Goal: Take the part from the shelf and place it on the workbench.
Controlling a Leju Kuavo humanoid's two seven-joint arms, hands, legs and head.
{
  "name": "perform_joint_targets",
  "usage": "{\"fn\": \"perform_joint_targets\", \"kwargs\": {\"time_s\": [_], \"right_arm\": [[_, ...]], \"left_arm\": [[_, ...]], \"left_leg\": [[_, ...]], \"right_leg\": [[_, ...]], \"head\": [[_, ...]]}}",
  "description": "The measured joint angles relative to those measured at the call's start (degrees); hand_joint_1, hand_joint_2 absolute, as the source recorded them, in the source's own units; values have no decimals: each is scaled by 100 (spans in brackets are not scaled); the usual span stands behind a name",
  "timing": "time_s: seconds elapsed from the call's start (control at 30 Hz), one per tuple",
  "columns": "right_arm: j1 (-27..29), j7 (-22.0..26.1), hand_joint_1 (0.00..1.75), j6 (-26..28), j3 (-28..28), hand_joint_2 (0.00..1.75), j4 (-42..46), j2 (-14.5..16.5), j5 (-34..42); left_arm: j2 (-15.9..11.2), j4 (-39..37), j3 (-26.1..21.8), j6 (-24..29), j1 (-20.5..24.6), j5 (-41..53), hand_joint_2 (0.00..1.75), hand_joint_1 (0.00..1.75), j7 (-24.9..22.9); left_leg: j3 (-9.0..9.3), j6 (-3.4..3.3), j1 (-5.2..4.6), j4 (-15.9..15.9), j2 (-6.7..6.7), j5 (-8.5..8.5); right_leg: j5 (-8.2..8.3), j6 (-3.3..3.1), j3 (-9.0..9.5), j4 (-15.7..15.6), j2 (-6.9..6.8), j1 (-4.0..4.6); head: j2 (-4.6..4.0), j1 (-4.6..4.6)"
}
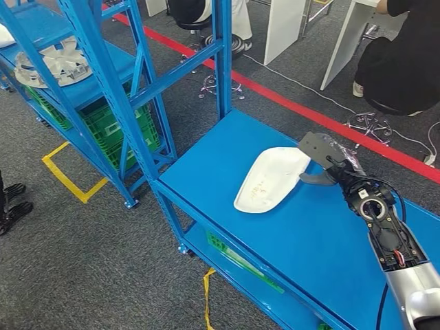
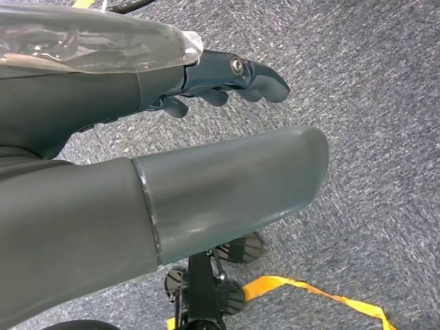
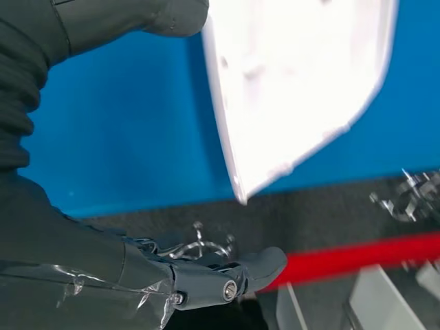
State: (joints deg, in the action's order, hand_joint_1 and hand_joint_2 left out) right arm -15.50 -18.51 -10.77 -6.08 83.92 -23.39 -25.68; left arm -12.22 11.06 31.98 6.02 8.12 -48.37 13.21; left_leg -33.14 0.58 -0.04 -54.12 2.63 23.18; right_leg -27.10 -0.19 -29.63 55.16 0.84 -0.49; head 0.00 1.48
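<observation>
The white curved part (image 1: 269, 180) lies flat on the blue workbench (image 1: 311, 254), near its back edge. My right hand (image 1: 328, 159) is at the part's right end, fingers stretched out above that end and thumb low beside it. In the right wrist view the part (image 3: 295, 89) rests on the blue top (image 3: 130, 124); the thumb (image 3: 155, 17) is by its edge and the fingers (image 3: 228, 275) are spread away from it, gripping nothing. My left hand (image 2: 207, 192) hangs over grey carpet with its fingers (image 2: 234, 75) extended and nothing in it.
A blue shelf (image 1: 108, 82) stands at the left with white fan-like parts (image 1: 57, 65) on it and a green crate (image 1: 114, 130) below. A red floor line (image 1: 311, 113) runs behind the bench. A person (image 1: 405, 62) sits at the back right. Yellow tape (image 1: 67, 180) marks the floor.
</observation>
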Motion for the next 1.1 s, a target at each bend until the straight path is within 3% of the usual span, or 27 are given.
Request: {"fn": "perform_joint_targets", "kwargs": {"time_s": [0.3,0.7,1.1], "right_arm": [[185,-134,0,-779,-146,175,292,0,180],[152,-2,0,-993,-437,175,358,0,159],[54,3,0,-1846,-939,175,741,-186,201]], "left_arm": [[-1,0,64,-52,33,9,0,0,-37],[-5,0,100,-55,54,9,0,0,-46],[-19,0,116,-82,62,-7,0,0,-46]], "left_leg": [[0,0,1,2,0,0],[0,0,0,1,0,0],[0,0,1,1,1,0]], "right_leg": [[0,0,1,0,0,3],[0,0,3,0,0,2],[0,0,2,0,-1,3]], "head": [[0,-1],[0,1],[0,-1]]}}
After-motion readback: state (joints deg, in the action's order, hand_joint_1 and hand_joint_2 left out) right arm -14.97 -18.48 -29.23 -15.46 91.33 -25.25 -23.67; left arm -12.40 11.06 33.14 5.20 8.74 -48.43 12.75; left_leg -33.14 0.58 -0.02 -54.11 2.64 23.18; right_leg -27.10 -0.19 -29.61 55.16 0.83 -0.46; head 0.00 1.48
